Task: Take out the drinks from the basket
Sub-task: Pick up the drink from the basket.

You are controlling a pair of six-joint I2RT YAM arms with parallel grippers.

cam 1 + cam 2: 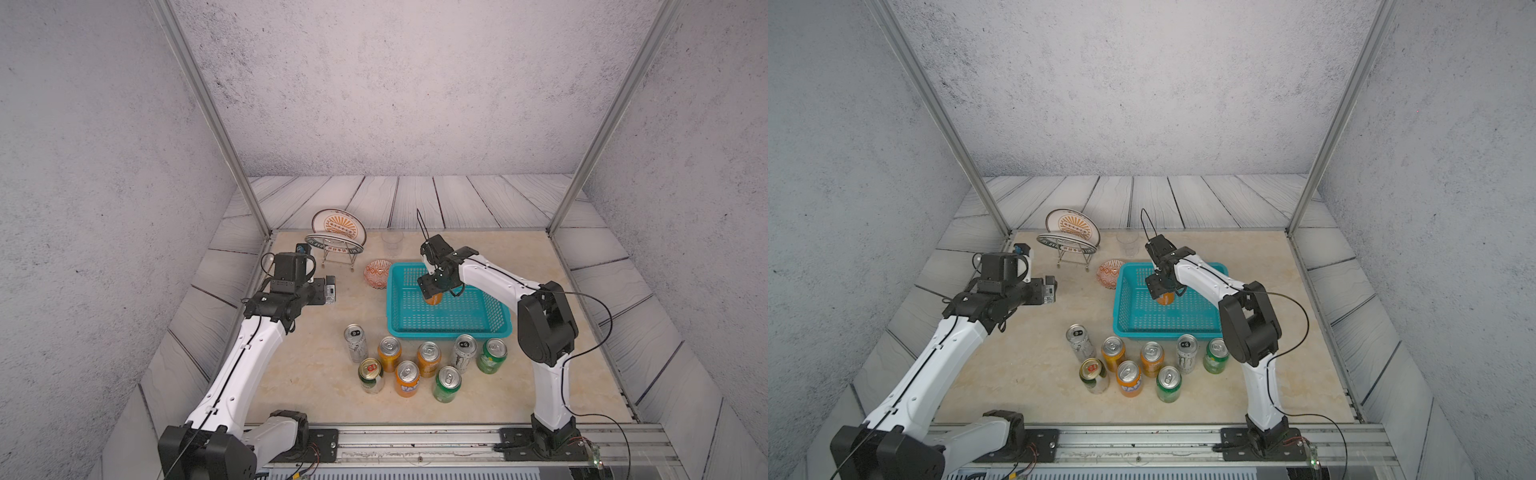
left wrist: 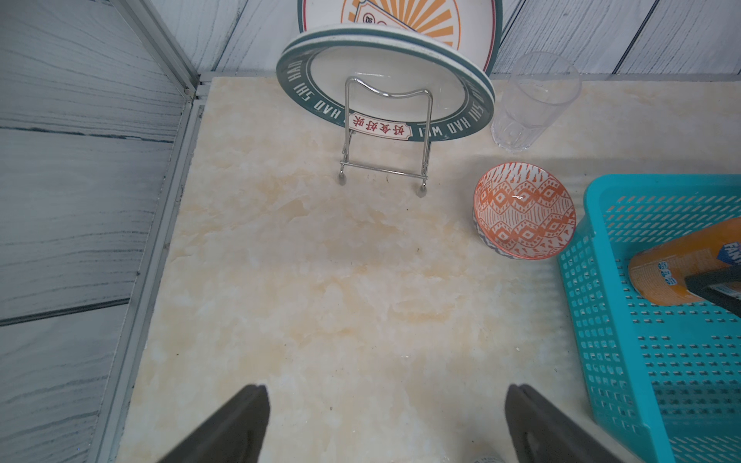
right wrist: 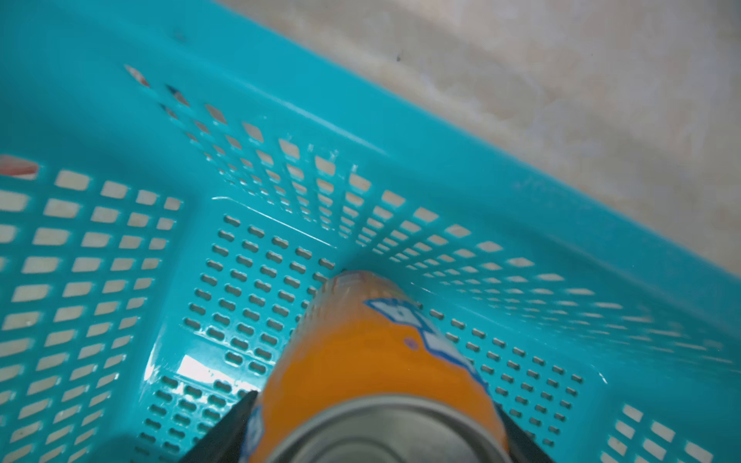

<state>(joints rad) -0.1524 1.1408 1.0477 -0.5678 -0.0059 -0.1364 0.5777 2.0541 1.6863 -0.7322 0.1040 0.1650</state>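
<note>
The turquoise basket (image 1: 449,332) (image 1: 1167,334) stands right of centre. Inside it is one orange can (image 1: 433,298) (image 1: 1166,298) (image 3: 381,352), near the far wall. My right gripper (image 1: 434,291) (image 3: 375,401) reaches down into the basket, its fingers against both sides of the can just under the silver top. The left wrist view shows this can (image 2: 665,272) leaning, with a dark finger across it. Several more cans, orange (image 1: 389,353), green (image 1: 492,355) and silver-white (image 1: 355,343), stand on the table in front of the basket. My left gripper (image 1: 330,289) (image 2: 387,387) hangs open and empty at the left.
An orange-patterned bowl (image 1: 377,273) (image 2: 523,210) sits against the basket's left side. Behind it stand plates on a wire rack (image 1: 338,239) (image 2: 385,92) and a clear cup (image 1: 392,243) (image 2: 533,100). Metal frame posts mark the far corners.
</note>
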